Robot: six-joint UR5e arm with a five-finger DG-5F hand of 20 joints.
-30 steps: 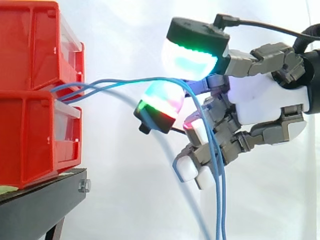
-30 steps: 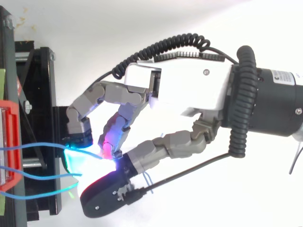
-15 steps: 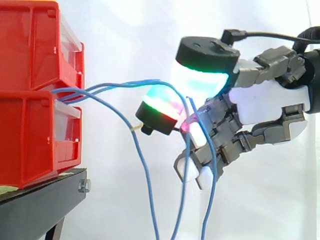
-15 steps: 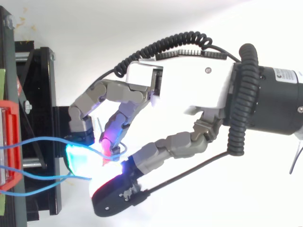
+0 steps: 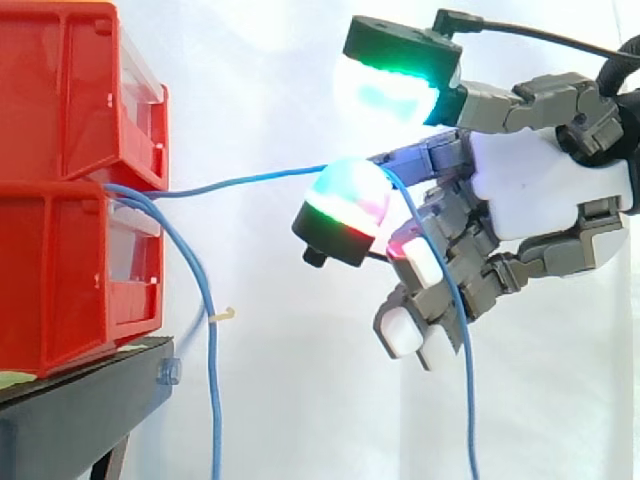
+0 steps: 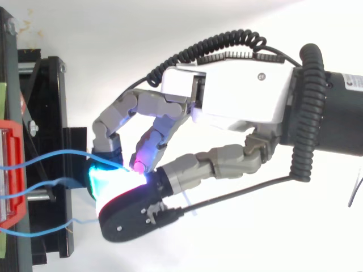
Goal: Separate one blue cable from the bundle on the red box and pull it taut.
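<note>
One blue cable (image 5: 250, 182) is held in the robot hand (image 5: 530, 190). The fingers are curled and the cable is nipped between glowing pads (image 5: 345, 200). It then passes over a curled finger and its free length hangs straight down on the right. A larger green-and-white pad sits above, clear of the cable. From the hand the cable runs left, nearly straight with a slight sag, to the seam between the upper red bin (image 5: 60, 90) and the lower red bin (image 5: 60, 270).

Both bins stand stacked on the black bench (image 5: 70, 410) at the left, before the white curtain (image 5: 260, 60). Each has a translucent front, and the contents cannot be made out. Slack blue cables (image 5: 210, 380) leave the same seam, droop across the front of the lower bin and hang past the bench edge. A pale tie or piece of tape shows on them.

The side view gives the stacking of the bins and the vertical drop of the cables. The top view shows three blue lines fanning out from the bin edge. The far one meets the hand where a cyan-lit pad and a magenta fingertip (image 6: 139, 164) close together. The middle one reaches the cyan glow, contact not determinable. The near one ends beside the black back of a pad
</note>
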